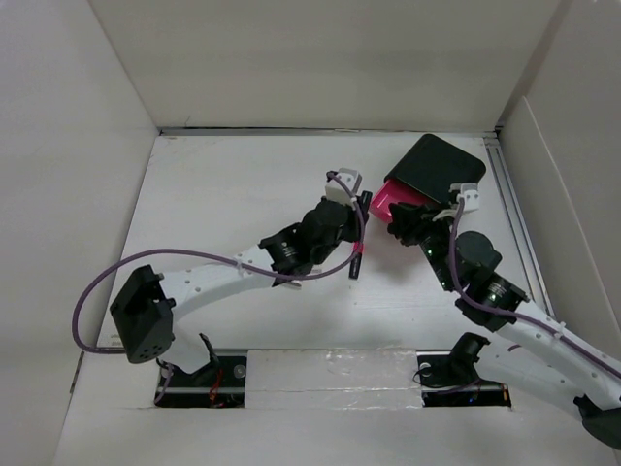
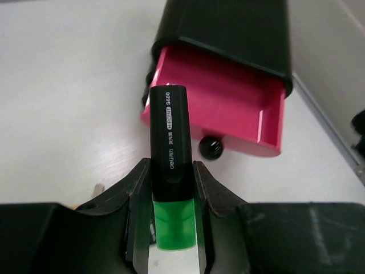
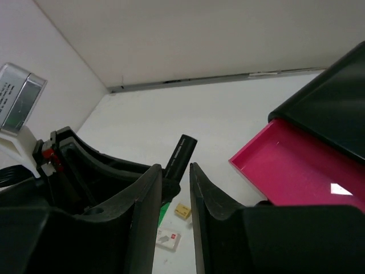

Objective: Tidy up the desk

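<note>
- left arm [image 1: 223,272] stretches diagonally across the desk [image 1: 223,184] toward an open pink drawer [image 2: 228,97].
- left gripper [image 2: 171,177] is clamped on a highlighter [image 2: 169,131], black cap toward the drawer.
- right arm [image 1: 505,301] is bent, with the right gripper [image 3: 175,174] just beside the drawer; fingers slightly apart, holding nothing.
- desk lies under both arms, with white walls around it.

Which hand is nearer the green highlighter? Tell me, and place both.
Left. The left hand grips the highlighter between its fingers, cap pointing at the open pink drawer. The right hand is apart from it, beside that drawer, empty.
</note>
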Motion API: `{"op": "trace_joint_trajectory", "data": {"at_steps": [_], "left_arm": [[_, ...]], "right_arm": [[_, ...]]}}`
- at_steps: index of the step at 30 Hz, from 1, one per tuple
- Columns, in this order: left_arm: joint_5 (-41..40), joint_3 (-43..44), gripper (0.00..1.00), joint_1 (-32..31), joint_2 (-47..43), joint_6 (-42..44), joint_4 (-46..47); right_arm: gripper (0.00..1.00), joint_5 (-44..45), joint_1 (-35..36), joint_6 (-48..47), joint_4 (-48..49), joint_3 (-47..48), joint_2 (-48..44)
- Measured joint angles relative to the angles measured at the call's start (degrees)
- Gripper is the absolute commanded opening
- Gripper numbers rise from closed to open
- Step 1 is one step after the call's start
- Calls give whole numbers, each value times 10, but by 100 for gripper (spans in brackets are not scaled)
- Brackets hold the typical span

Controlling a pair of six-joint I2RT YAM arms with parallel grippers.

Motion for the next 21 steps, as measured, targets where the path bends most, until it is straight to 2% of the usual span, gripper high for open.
{"op": "trace_joint_trajectory", "data": {"at_steps": [1, 4, 5, 6, 8, 11, 14, 21], "left_arm": [[7, 17, 3, 0, 15, 6, 7], [34, 64, 3, 3, 60, 21, 25], [42, 81, 3, 4, 76, 26, 27], [49, 98, 3, 5, 92, 33, 28], [62, 136, 3, 8, 126, 44, 21], [80, 199, 3, 9, 178, 50, 7], [88, 234, 3, 11, 207, 46, -6], [59, 259, 3, 12, 241, 5, -16]], "right_arm": [[32, 7, 0, 3, 0, -4, -9], [21, 25, 0, 10, 2, -17, -40], [12, 31, 0, 12, 2, -21, -49], [9, 37, 0, 14, 5, -26, -57], [6, 46, 0, 19, 6, -33, -70], [6, 56, 0, 23, 9, -37, -78], [10, 61, 0, 26, 12, -37, -76], [14, 65, 0, 29, 14, -37, -76]]}}
